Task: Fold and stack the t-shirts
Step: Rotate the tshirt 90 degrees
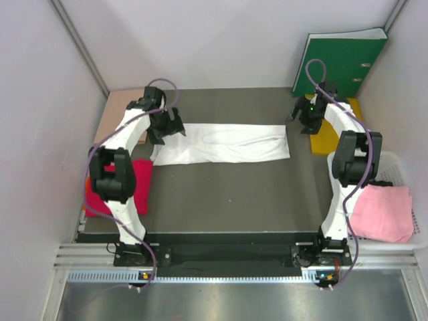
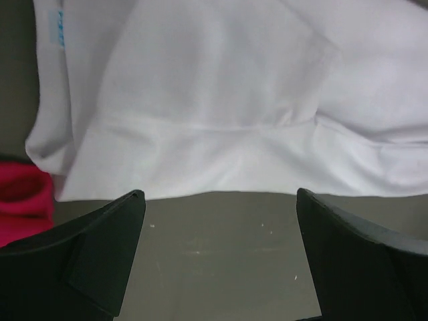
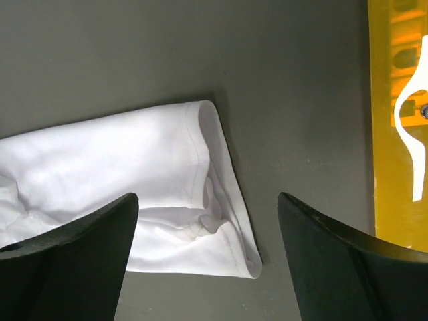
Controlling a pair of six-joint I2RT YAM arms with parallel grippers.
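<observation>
We note: white t-shirt lies as long folded strip on table. Left jaws spread wide, empty, over its left end; right jaws likewise at right end (red t-shirt left, pink t-shirt right).

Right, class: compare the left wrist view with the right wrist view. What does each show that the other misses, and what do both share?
Only the left wrist view shows the blue neck label and a corner of the red t-shirt. Only the right wrist view shows the yellow object at its right edge. Both show the white t-shirt lying on the dark table. Each also shows its own gripper, the left gripper and the right gripper, open and empty above it.
</observation>
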